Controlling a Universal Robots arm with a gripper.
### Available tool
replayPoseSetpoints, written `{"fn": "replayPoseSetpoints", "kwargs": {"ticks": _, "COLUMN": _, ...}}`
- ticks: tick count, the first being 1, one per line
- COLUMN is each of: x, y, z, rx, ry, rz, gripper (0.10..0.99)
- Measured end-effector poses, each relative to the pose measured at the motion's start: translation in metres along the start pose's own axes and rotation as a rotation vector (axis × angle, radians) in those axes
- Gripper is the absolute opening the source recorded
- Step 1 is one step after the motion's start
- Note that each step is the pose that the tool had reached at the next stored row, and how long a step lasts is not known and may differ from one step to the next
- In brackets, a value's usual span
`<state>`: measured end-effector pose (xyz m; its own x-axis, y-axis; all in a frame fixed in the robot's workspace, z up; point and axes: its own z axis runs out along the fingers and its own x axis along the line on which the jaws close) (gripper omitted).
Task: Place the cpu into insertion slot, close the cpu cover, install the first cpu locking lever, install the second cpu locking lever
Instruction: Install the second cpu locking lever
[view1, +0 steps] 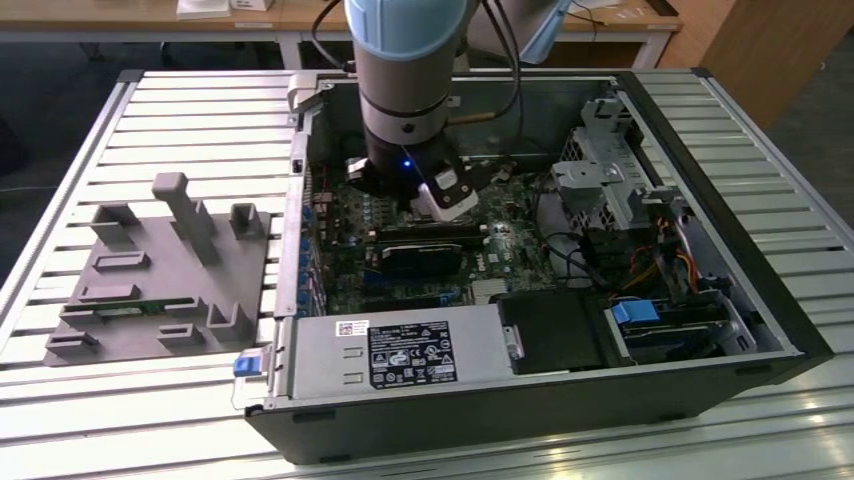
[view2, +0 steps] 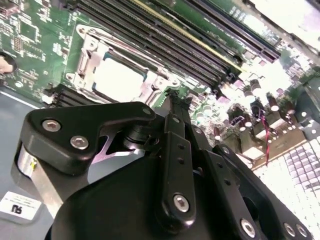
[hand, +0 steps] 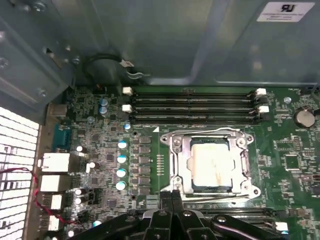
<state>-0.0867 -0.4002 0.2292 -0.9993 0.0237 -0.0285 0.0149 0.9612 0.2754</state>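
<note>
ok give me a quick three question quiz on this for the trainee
1. True or false: the cpu lies under the lowered cpu cover.
2. The gripper is nearest to: A the coin battery, B the cpu cover's edge, C the drive cage.
3. Fill in: in the exterior view, the grey fixture sits to the view's ___ of the computer case.
Key: 1 true; 2 B; 3 left.

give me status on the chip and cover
Gripper jaws shut, empty, at the socket edge. Chip seated in socket, cover down around it. Nothing in the way.
</note>
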Motion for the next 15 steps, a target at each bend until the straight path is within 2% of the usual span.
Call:
{"fn": "replayPoseSetpoints", "kwargs": {"ticks": 11, "x": -0.037, "y": 0.0006, "z": 0.0013, "rx": 0.002, "ry": 0.0013, "rz": 0.0, "gripper": 0.106}}
{"fn": "replayPoseSetpoints", "kwargs": {"ticks": 13, "x": -0.0393, "y": 0.0016, "z": 0.0016, "rx": 0.008, "ry": 0.0012, "rz": 0.0, "gripper": 0.106}}
{"fn": "replayPoseSetpoints", "kwargs": {"ticks": 15, "x": -0.0401, "y": 0.0041, "z": 0.0023, "rx": 0.023, "ry": 0.001, "rz": 0.0, "gripper": 0.106}}
